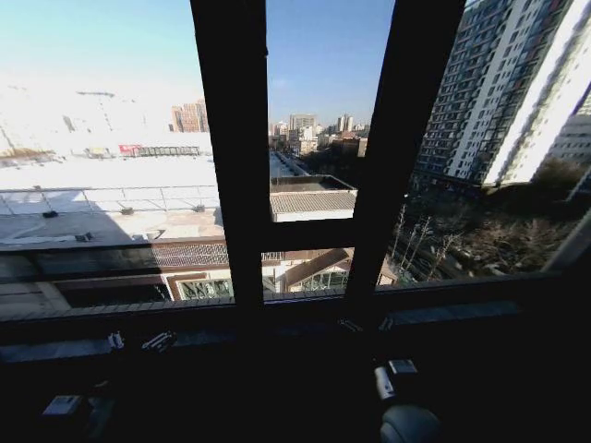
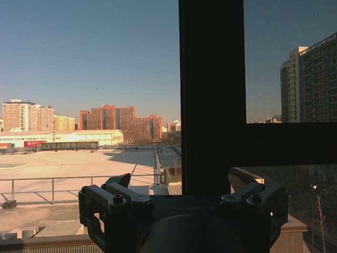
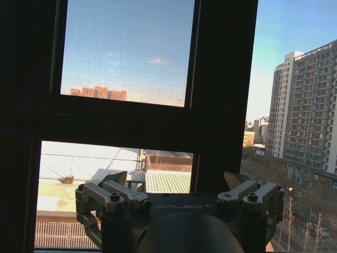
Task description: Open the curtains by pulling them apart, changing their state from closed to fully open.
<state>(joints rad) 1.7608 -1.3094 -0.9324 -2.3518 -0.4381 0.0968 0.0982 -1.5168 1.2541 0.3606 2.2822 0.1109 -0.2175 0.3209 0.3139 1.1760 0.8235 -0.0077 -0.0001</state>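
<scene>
Two dark window uprights (image 1: 229, 138) across the head view, joined low down by a short crossbar (image 1: 309, 235), with clear glass to either side. Beyond the glass, a pale flat roof (image 1: 111, 175) toward the left edge of the window and a tall tower block (image 1: 499, 83) toward its right edge. Below, a dark sill (image 1: 277, 318) in deep shadow (too dim to make out the small pale bits lying along it). Cannot tell from here where the curtains hang.

Left wrist view next. Left gripper (image 2: 181, 182) held up before the glass, aimed at one upright where a horizontal bar meets it. Fingers (image 2: 118, 192) spread wide apart, gripping nothing. Past them, a railed rooftop (image 2: 79, 163) in low sun and a row of orange-red blocks (image 2: 116, 121) on the skyline.

Right wrist view last. Right gripper (image 3: 179, 179) likewise close to the window, facing the joint of upright and crossbar, its two fingers well apart and closed on nothing (same pose as its twin). Through the lower pane, a ribbed rooftop (image 3: 168, 182); off to one side of the frame, a grey high-rise (image 3: 305, 105) against blue sky.
</scene>
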